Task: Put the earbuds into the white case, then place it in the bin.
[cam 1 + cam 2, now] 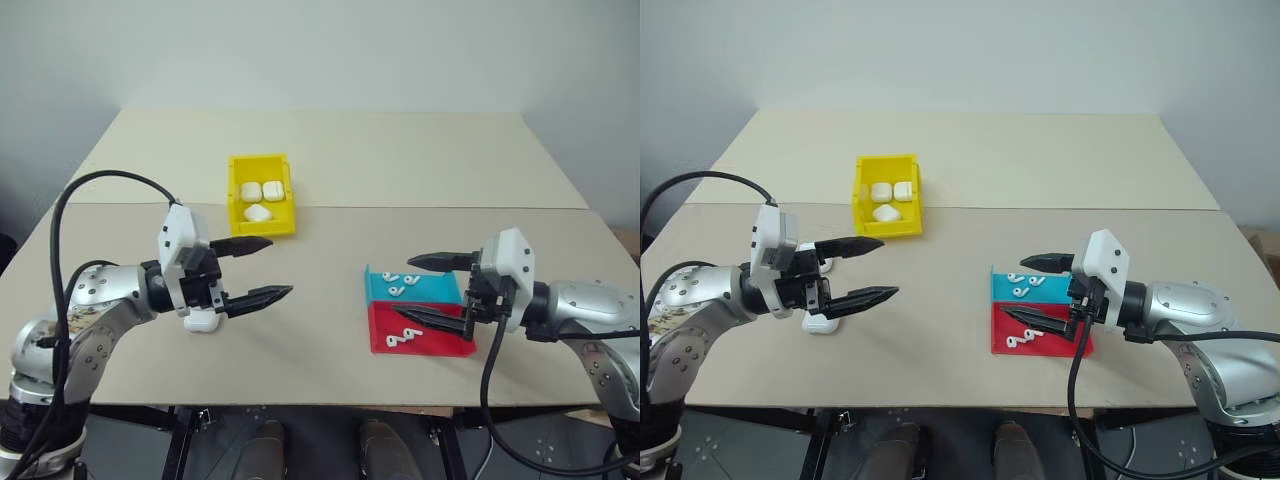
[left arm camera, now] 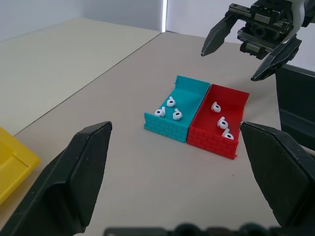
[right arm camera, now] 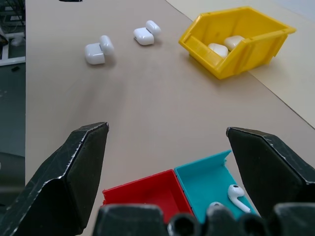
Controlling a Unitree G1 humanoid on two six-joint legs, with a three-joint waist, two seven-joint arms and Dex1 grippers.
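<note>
My left gripper point(image 1: 278, 267) hangs open over the table's left part, nothing between its fingers. An open white case point(image 1: 200, 321) lies just under it, and the right wrist view shows two open cases point(image 3: 98, 50) point(image 3: 146, 33) side by side. Small white earbuds lie in a blue tray point(image 2: 189, 93) and a red tray point(image 2: 231, 105), three in each. My right gripper point(image 1: 406, 288) is open and empty above these trays. The yellow bin point(image 1: 237, 200) stands at the centre left of the table and holds three closed white cases point(image 1: 262, 193).
The two trays sit side by side near the table's front right edge. A seam runs across the tabletop under the bin. Bare tabletop lies between the two grippers.
</note>
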